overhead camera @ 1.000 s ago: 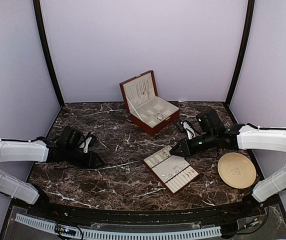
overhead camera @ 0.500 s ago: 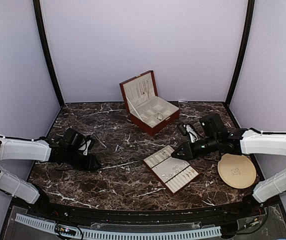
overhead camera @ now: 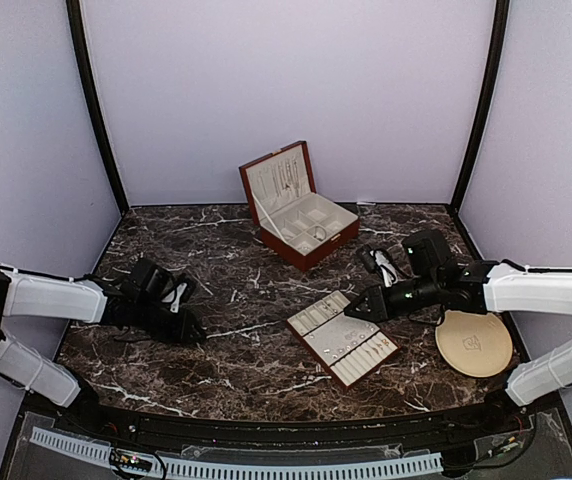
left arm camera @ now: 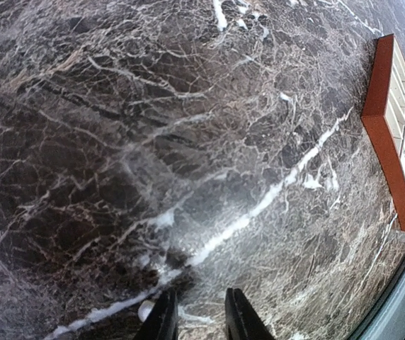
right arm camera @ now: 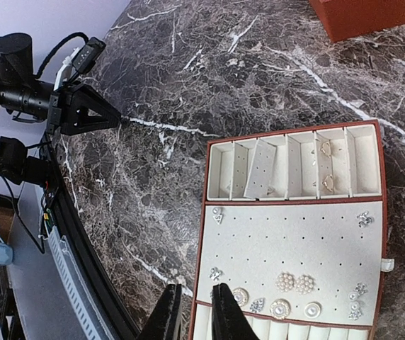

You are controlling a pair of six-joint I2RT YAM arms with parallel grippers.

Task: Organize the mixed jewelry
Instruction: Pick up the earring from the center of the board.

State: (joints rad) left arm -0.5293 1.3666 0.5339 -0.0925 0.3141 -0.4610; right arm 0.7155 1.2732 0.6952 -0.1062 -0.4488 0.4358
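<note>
Where the mixed jewelry is lying: most of it is sitting on the cream pad of the flat red-brown tray, as small pearl-like and sparkly studs spread in loose rows. Two pale hoops are resting in the tray's narrow compartments.
More pieces: fine chains are hanging inside the raised lid of the wooden box, and a ring-like piece is lying in one of its front compartments. Nothing is sitting on the plate.
Right gripper: it is hovering low over the tray's rim. Its fingers are standing slightly parted, with only a slim gap and nothing showing between them. Whether a tiny piece is caught at the tips, I cannot tell.
Left gripper: it is pointing down at marble with a small pearl-like piece by its fingertips, well apart from the tray. Its fingers are standing narrowly apart, with only stone showing in the gap.
Table: dark veined marble is carrying the box at the back, the tray near the middle and the plate to the right of the tray.
</note>
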